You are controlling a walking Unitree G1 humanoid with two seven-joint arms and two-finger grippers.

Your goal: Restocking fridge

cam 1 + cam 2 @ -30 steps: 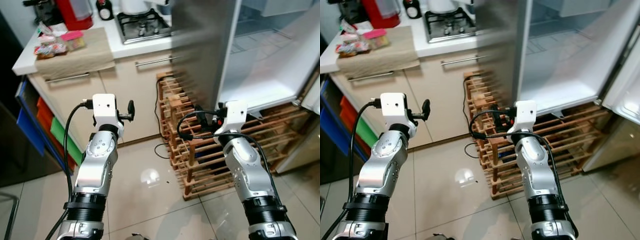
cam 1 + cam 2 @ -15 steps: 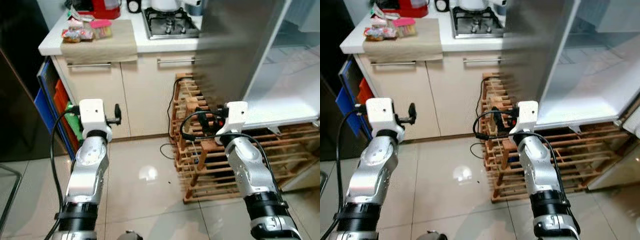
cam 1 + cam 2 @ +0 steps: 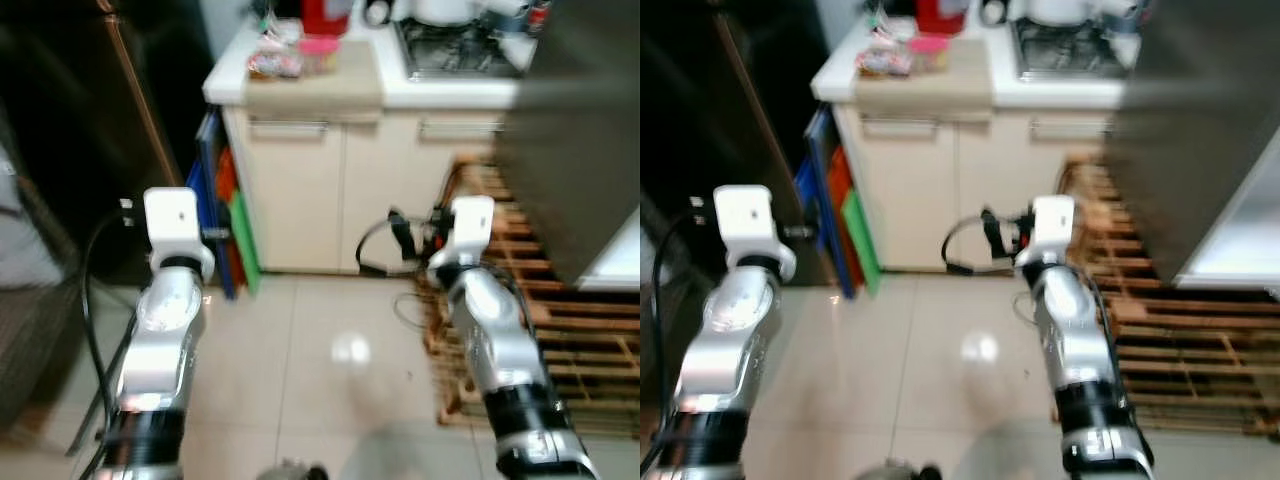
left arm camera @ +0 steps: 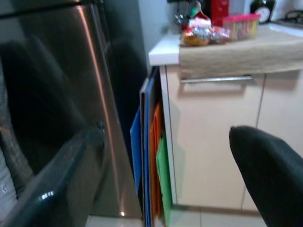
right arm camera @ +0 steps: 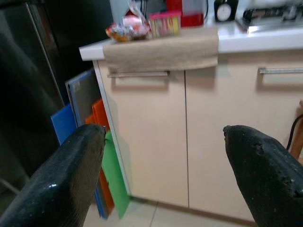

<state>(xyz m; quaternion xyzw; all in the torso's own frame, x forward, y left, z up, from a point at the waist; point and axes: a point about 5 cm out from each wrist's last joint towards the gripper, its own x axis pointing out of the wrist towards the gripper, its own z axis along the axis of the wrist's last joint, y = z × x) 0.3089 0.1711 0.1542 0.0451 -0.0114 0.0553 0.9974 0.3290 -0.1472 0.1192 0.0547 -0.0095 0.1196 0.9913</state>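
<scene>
The picture is blurred. The fridge's grey steel side (image 3: 575, 150) stands at the right edge. On the counter's beige cloth (image 3: 315, 88) lie a packet of snacks (image 3: 275, 63) and a pink-lidded tub (image 3: 318, 50). Both arms are raised in front of me at about counter-top height, well short of the counter. My left gripper (image 4: 161, 165) is open and holds nothing; its fingers (image 4: 270, 179) frame the cabinet corner. My right gripper (image 5: 165, 156) is open too, empty, facing the cabinet doors (image 5: 147, 137); its black fingers (image 3: 405, 232) show ahead of the wrist.
Blue, orange and green boards (image 3: 228, 205) lean against the cabinet's left side. A dark steel appliance (image 4: 57, 94) stands further left. A wooden bottle rack (image 3: 560, 330) sits on the floor under the fridge. A gas hob (image 3: 460, 50) is on the counter. Tiled floor (image 3: 330, 350) lies ahead.
The camera has swung left: the open fridge interior has almost left the picture, and more of the dark appliance has come in. Both arms keep the same raised pose.
</scene>
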